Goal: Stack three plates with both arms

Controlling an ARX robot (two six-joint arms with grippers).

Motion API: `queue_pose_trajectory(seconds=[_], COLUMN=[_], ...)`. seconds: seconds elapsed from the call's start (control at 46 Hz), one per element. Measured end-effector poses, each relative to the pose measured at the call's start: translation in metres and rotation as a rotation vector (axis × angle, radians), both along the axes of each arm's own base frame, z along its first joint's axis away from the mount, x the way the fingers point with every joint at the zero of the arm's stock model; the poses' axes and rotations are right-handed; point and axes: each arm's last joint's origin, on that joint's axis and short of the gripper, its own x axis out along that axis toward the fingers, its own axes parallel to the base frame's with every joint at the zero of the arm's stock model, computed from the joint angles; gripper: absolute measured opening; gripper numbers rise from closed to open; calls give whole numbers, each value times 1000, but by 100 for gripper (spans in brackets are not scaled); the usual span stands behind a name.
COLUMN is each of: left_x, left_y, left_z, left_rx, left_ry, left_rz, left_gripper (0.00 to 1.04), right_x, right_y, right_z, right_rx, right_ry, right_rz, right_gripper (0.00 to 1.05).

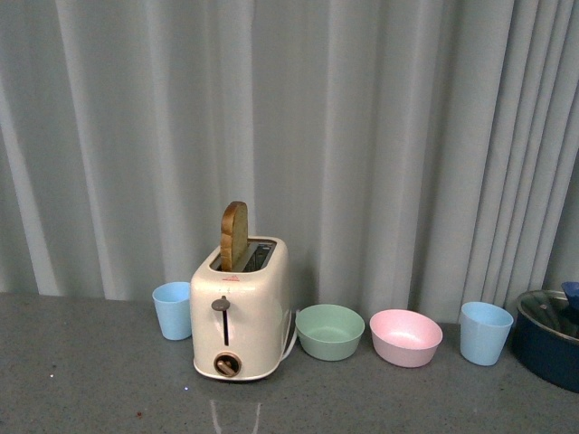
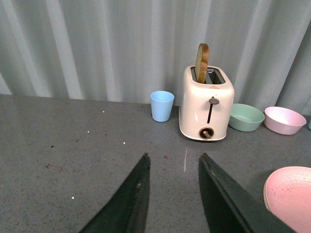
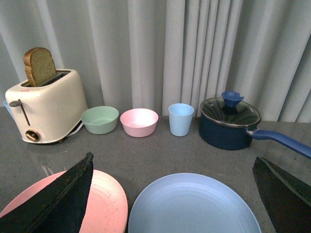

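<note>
Curtain [image 1: 362, 136]: grey, pleated, across the whole back.
Counter [image 1: 90, 380]: grey, speckled, carries all items.
Blue plate [image 3: 194, 208]: flat on the counter near the robot, in front of the pink bowl and second cup, seen between the right hand's fingers [image 3: 63, 204]. Out of the front view.
Pink plate [image 3: 107, 204]: dark-specked, flat on the counter just beside the blue plate, on the toaster side; partly hidden by one finger. Cannot tell whether the rims touch.
Right hand [image 3: 172, 158]: spread wide above the two plates, holding nothing.
Left hand [image 2: 173, 156]: parted, empty, above bare counter facing the toaster.
Pot [image 3: 228, 128]: dark blue, glass lid on, handle pointing away from the bowls.
Toaster [image 1: 240, 312]: cream, upright near the curtain.
Green bowl [image 1: 329, 332], pink bowl [image 1: 405, 337]: side by side between toaster and pot.
Cup [image 1: 172, 310]: blue, just beside the toaster. Second cup [image 1: 485, 333]: blue, between pink bowl and pot.
Toast [image 1: 233, 235]: upright in one slot.
</note>
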Motion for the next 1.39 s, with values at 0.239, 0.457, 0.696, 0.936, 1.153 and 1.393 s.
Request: queue_pose_trajectory(seconds=[0.239,0.457,0.696,0.936,1.153,1.393], left_x=[0,0,0,0,0,0], left_y=[0,0,0,0,0,0], left_z=[0,0,0,0,0,0], left_rx=[0,0,0,0,0,0], left_ry=[0,-1,-1,-1,-1,-1], left_rz=[0,0,0,0,0,0], left_gripper=[87,98,98,98,98,98], right_x=[1,5,31,52,79,117], right_y=[9,-24,-116,-191,-216,-209], right_z=[25,58,73,55,15,-8], right_rx=[95,121,136,158,134,51], right_ry=[307,219,270,406,563,653], right_rz=[-423,-425,-580,-712,-675,-561], right_gripper=[97,97,97,97,97,97])
